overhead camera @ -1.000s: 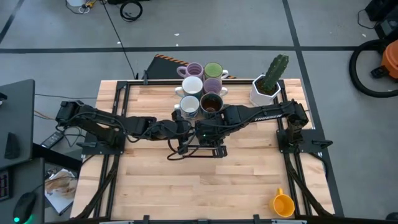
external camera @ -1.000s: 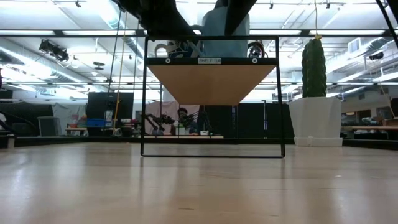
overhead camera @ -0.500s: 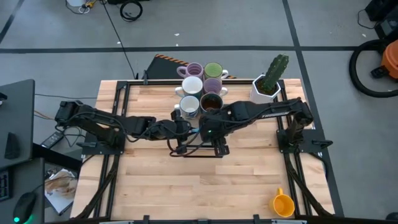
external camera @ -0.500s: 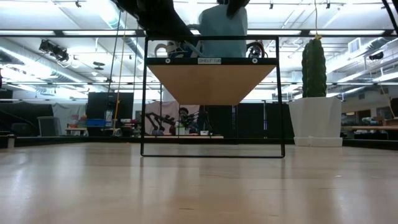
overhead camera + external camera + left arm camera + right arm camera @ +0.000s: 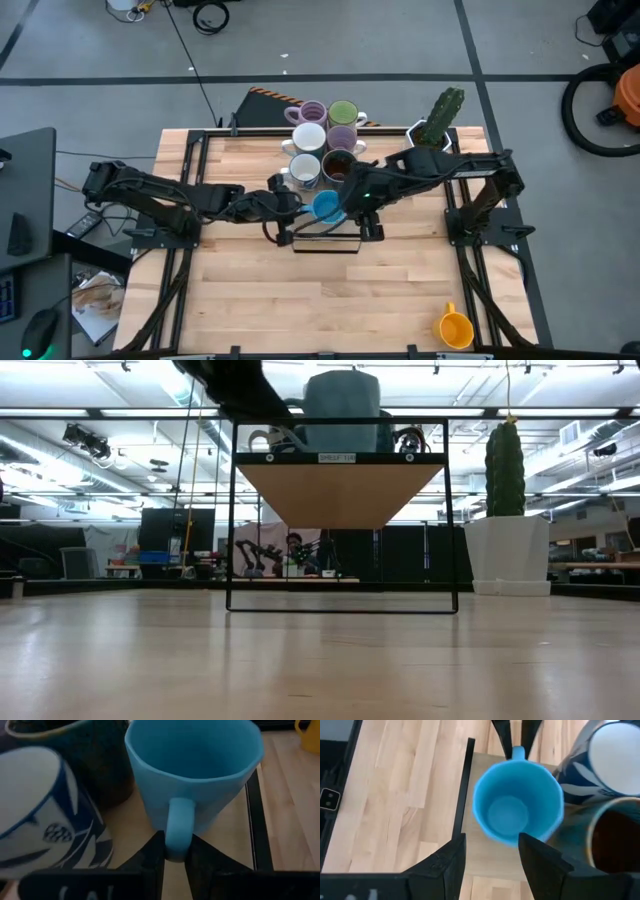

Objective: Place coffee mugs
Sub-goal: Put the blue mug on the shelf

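A blue mug (image 5: 327, 206) stands upright on the wooden shelf (image 5: 345, 245) in the middle of the table, and shows in the low view (image 5: 345, 405) too. My left gripper (image 5: 175, 855) reaches in from the left and is shut on its handle. My right gripper (image 5: 492, 857) hovers open above the mug, one finger on each side, touching nothing. Behind the blue mug stand a white mug with a blue pattern (image 5: 45, 810), a dark brown mug (image 5: 340, 166), a second white mug (image 5: 308, 138), two lilac mugs (image 5: 313, 111) and a green mug (image 5: 343, 113). My left gripper pinches the blue mug's handle (image 5: 179, 827) between its two fingers (image 5: 152, 855), at the handle's lower part. The fingers come in slanting down from the table's left side. The mug stays upright, its opening up, its base on the shelf board.
A white angular pot with a green cactus (image 5: 430, 135) stands at the far right of the table. An orange mug (image 5: 455, 327) lies near the front right corner. The shelf's black frame (image 5: 232, 510) rises above the bare tabletop (image 5: 300, 300) in front.
My right gripper has opened, let go of the blue mug and risen above it, so the mug now shows from above. My left gripper has stayed at the mug's handle.
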`<state>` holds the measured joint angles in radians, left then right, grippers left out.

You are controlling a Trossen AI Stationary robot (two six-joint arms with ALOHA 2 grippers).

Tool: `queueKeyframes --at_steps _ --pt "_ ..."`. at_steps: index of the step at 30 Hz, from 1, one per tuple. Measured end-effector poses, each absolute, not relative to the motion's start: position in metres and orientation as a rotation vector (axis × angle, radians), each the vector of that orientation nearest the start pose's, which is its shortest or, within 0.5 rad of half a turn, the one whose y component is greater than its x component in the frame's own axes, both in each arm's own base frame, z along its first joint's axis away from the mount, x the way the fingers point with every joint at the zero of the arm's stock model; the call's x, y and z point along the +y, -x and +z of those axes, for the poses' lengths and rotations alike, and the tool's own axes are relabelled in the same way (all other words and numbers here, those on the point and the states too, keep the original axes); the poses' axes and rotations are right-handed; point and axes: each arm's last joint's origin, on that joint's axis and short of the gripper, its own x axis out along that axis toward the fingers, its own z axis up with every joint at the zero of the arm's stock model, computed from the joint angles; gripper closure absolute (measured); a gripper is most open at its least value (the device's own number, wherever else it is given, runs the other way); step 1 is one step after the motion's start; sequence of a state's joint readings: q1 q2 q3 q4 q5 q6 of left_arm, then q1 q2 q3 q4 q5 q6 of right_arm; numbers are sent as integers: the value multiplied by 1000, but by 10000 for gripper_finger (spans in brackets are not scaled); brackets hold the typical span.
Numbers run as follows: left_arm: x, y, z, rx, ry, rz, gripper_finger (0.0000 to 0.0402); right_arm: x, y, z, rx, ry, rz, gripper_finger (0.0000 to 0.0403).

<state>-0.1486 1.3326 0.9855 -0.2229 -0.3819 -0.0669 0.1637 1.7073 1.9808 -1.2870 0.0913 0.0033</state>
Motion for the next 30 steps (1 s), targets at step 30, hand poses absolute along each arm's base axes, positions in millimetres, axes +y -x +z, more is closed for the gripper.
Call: queueKeyframes --at_steps 30 --pt "-26 -251 295 636 -16 291 337 79 -285 427 979 121 26 215"
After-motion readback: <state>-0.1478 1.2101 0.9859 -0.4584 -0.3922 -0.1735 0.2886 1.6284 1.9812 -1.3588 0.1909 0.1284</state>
